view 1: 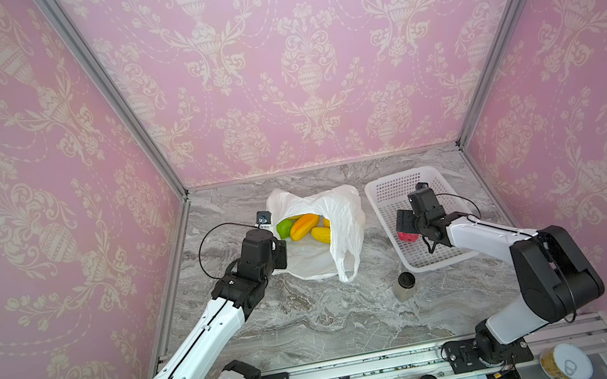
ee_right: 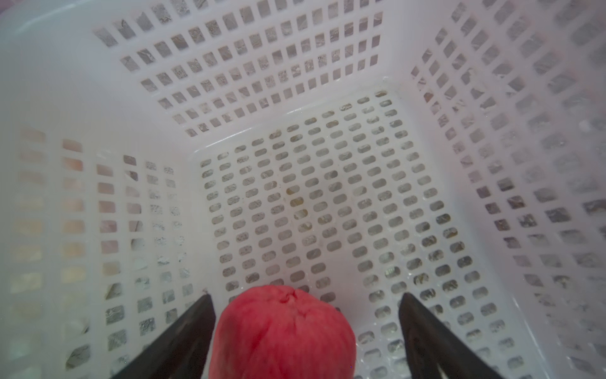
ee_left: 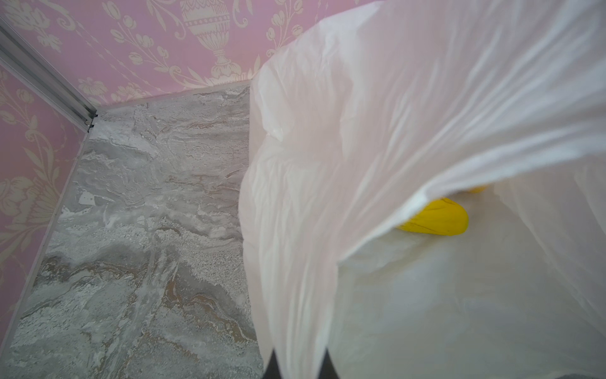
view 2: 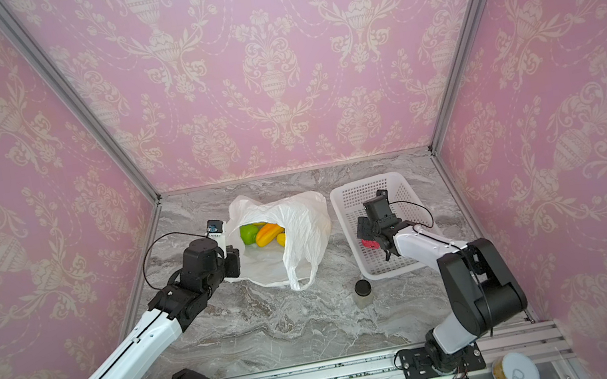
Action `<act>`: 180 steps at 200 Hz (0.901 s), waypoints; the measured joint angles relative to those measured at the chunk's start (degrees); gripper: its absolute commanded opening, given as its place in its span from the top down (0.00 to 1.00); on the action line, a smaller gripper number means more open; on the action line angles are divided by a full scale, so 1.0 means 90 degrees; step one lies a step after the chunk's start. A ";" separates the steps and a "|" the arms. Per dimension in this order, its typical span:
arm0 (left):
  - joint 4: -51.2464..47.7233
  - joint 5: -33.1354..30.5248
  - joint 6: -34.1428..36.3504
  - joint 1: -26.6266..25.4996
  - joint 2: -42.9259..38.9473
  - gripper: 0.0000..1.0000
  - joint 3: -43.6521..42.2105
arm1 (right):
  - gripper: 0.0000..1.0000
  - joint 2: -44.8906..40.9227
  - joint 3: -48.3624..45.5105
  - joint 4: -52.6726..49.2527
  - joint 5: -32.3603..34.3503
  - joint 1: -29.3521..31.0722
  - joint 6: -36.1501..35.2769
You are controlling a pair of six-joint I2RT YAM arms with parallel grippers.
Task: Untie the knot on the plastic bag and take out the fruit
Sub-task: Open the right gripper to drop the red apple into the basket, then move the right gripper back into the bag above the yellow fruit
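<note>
Marble table (view 1: 276,330): the work surface, with both arms reaching in from its near edge. Bag (view 1: 342,213): lies mid-table toward the back, its mouth gaping toward the left arm's side. No knot is visible and one handle (view 1: 347,269) hangs loose at the front, so the untying is judged done. Basket (view 1: 392,188): stands just right of the bag, apart from it, evidently the drop point for what comes out. Left gripper (ee_left: 300,366): pinched together on the bag's edge, with film caught between the tips in the left wrist view. The purpose appears to be lifting that edge so the mouth stands open for the other arm. Right gripper (ee_right: 305,297): down inside the basket, jaws apart either side of the red fruit (ee_right: 285,331), with a plain gap on one side, so nothing is clamped. Whether the fruit rests on the basket floor cannot be told. Inside the bag, in both top views: green apple (view 1: 284,227), orange fruit (view 1: 304,227) and yellow fruit (view 1: 321,234), clustered at the mouth. More may lie hidden under the film, so extraction is judged early. Jar (view 1: 405,286): black-lidded, in front of the basket, uninvolved.
</note>
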 measured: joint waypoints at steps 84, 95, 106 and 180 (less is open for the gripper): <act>0.0000 -0.0002 0.0000 0.0000 -0.0102 1.00 -0.0005 | 0.26 -0.4031 -0.0571 -0.0075 0.0658 0.1851 -0.0153; 0.0002 -0.0002 0.0000 0.0000 -0.0102 1.00 -0.0005 | 0.29 -0.4323 -0.0386 -0.0066 0.0724 0.2499 -0.0313; 0.0002 -0.0002 0.0000 0.0000 -0.0100 1.00 -0.0005 | 0.30 -0.4439 -0.0151 -0.0044 0.0814 0.3162 -0.0474; 0.0005 -0.0002 0.0000 0.0000 -0.0046 1.00 -0.0005 | 0.39 -0.1569 0.1236 0.0916 0.0590 0.6285 -0.1671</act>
